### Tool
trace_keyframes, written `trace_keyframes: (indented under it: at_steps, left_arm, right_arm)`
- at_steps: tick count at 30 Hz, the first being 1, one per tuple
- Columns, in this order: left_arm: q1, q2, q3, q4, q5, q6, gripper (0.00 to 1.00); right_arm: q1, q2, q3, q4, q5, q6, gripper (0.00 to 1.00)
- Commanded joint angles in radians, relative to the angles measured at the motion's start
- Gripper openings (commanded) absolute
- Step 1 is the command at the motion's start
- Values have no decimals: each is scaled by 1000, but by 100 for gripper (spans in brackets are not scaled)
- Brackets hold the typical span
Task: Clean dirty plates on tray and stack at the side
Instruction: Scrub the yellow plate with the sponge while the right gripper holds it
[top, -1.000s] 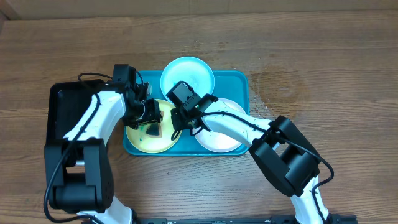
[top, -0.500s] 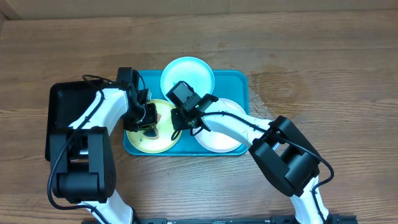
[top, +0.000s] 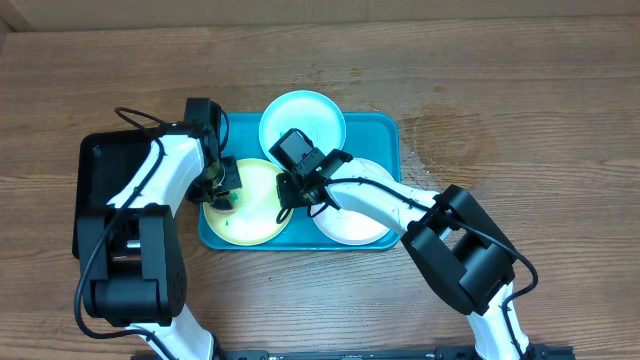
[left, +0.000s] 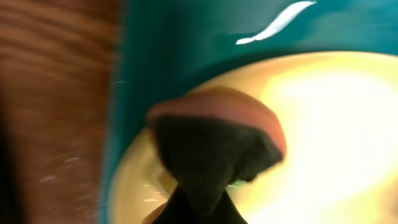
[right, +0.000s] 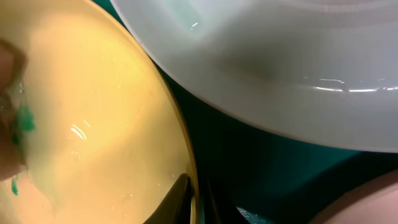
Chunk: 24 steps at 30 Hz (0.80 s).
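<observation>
The turquoise tray (top: 385, 135) holds three plates: yellow-green (top: 255, 210), mint-blue (top: 302, 120) and white (top: 355, 220). My left gripper (top: 219, 191) is at the yellow-green plate's left edge, shut on a dark sponge (left: 211, 149) with a pinkish-brown top. That plate (left: 323, 124) fills the right of the left wrist view, and the tray (left: 186, 37) lies behind it. My right gripper (top: 287, 198) is shut on the yellow-green plate's right rim (right: 189, 180). Teal smears (right: 25, 118) mark this plate's far side. A pale plate (right: 280, 62) overlaps above.
A black tray (top: 95, 185) sits directly left of the turquoise tray, under my left arm. Brown wooden table (top: 520, 110) surrounds both trays. A cardboard edge runs along the back.
My left gripper has shut on the dark sponge and shifted left across the yellow-green plate toward its left edge. The right gripper keeps its hold on the rim, unmoved.
</observation>
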Motion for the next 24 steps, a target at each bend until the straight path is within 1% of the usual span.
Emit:
trace_keyframes:
  at_steps: [1, 3, 5, 7, 14, 16, 20, 24]
  left_arm:
    - [-2, 12, 18, 24, 272, 24, 4]
    - [-2, 12, 16, 36, 361, 47, 4]
    - [-2, 13, 15, 39, 395, 69, 4]
    - [-2, 16, 11, 40, 393, 93, 4]
    - [-1, 61, -31, 103, 352, 95, 4]
    - [-1, 79, -34, 109, 284, 94, 4]
    - [-1, 111, -35, 97, 38, 60, 4]
    - [0, 120, -35, 73, -151, 48, 4]
  right_arm:
    - [-16, 19, 0, -13, 24, 3, 10]
    - [-16, 20, 0, -13, 24, 3, 10]
    - [-16, 20, 0, -13, 24, 3, 10]
    - [-16, 20, 0, -13, 24, 3, 10]
    - [-16, 20, 0, -12, 24, 3, 10]
    - [-16, 19, 0, -12, 24, 3, 10]
    - [-16, 19, 0, -13, 24, 3, 9]
    - [-16, 20, 0, -12, 24, 3, 7]
